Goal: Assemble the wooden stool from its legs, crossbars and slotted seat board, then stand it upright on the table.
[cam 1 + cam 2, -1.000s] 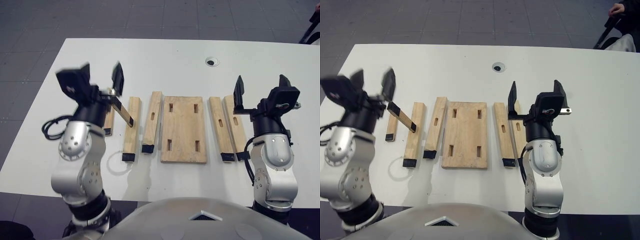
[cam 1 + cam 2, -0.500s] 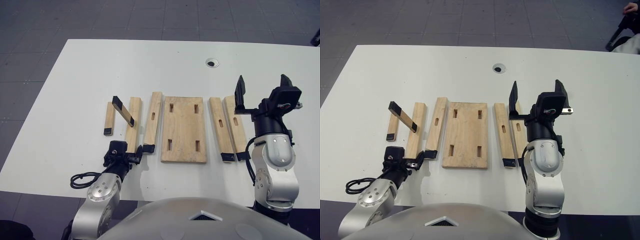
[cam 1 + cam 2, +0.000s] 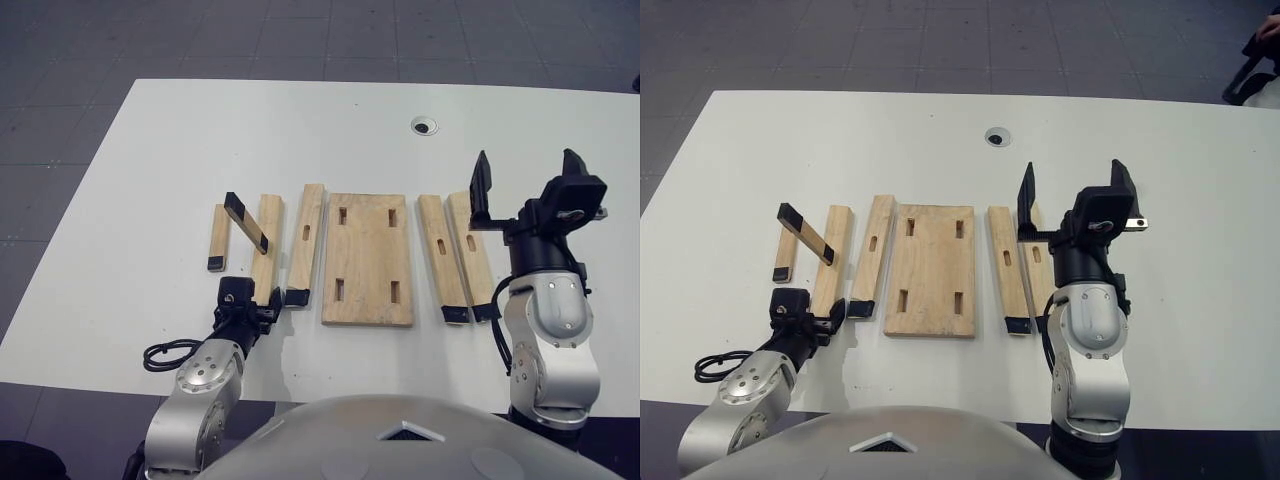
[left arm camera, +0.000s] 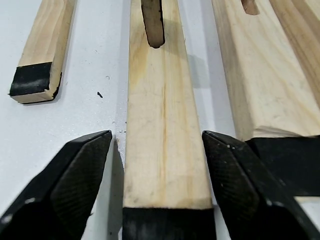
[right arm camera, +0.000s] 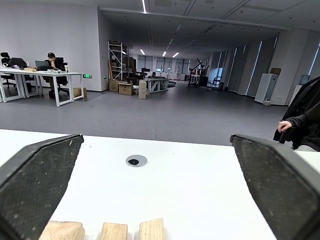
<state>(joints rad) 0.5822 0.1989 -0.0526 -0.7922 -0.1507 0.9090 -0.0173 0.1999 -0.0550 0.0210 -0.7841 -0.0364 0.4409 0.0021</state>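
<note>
Left jaws apart astride the leg (image 4: 162, 125) at its near end; the crossbar (image 3: 248, 222) fitted in its slot should lift with the leg; right jaws apart.

Bright even light on the white table (image 3: 150, 150), faint soft shadows beside the wooden legs (image 3: 265, 272), ceiling strip lights (image 5: 145, 6) far off.

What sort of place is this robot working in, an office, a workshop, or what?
Probably a big open-plan office or lab hall. The white table has a cable port, office desks and a storage rack stand across a wide grey floor, and strip lights run along the ceiling.
</note>
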